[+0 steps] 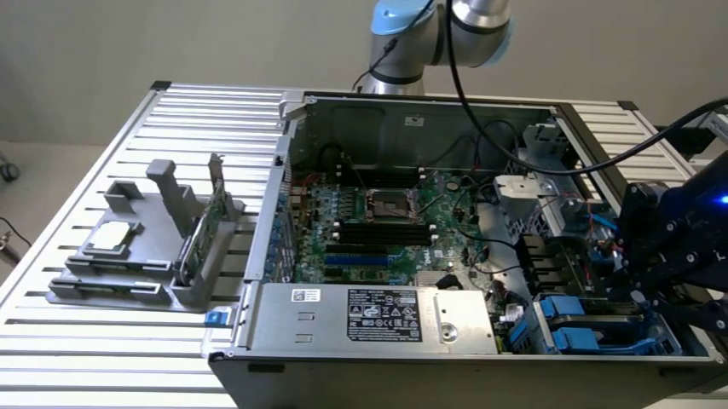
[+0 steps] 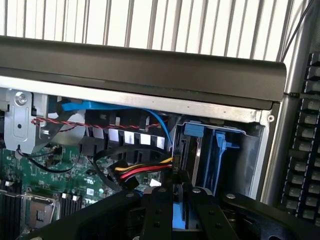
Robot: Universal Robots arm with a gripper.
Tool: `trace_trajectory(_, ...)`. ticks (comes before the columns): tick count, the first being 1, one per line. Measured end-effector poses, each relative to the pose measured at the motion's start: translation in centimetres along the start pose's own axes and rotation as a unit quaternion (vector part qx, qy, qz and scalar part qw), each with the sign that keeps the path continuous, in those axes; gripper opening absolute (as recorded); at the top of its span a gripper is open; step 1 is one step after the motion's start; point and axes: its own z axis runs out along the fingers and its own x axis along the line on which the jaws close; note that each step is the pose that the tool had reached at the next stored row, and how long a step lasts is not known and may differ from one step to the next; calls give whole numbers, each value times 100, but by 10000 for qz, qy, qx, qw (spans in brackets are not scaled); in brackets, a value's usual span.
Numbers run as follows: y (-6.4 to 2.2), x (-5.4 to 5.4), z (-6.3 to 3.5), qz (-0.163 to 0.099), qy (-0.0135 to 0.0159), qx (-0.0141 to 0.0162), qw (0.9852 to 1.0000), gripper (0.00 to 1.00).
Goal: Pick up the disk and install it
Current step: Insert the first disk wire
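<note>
Here, hand (image 2: 179, 210) gripping blue-railed disk (image 2: 178, 220), over computer case (image 1: 341, 379)

Even, soft indoor light; slightly blurred, shadowed case interior.

Plain pale beige wall (image 1: 170, 43) behind, evenly lit, without windows. Below it, a strip of light floor (image 1: 46, 166) past the table's far left corner. Work table (image 1: 136, 358) of ribbed silver aluminium slats, running edge to edge, dark caps at its far corners. Soft, diffuse light, faint shadows.
</note>
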Motion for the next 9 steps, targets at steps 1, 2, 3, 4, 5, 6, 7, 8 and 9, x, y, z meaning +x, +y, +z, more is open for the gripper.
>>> trace_trajectory(1, 5, 2, 4, 11, -2, -2, 10000, 17)
trace_trajectory(2, 9, 3, 8, 23, -4, -4, 10000, 17)
trace_trajectory(3, 13, 2, 10, 36, -11, -5, 10000, 17)
trace_trajectory(4, 16, 2, 13, 48, -16, -6, 10000, 17)
trace_trajectory(5, 20, 1, 15, 60, -23, -7, 10000, 17)
trace_trajectory(6, 25, 1, 17, 71, -29, -9, 10000, 17)
trace_trajectory(7, 28, 0, 19, 83, -36, -9, 10000, 17)
trace_trajectory(8, 31, -1, 21, 94, -41, -11, 9999, 17)
trace_trajectory(9, 32, -2, 24, 104, -47, -11, 9999, 17)
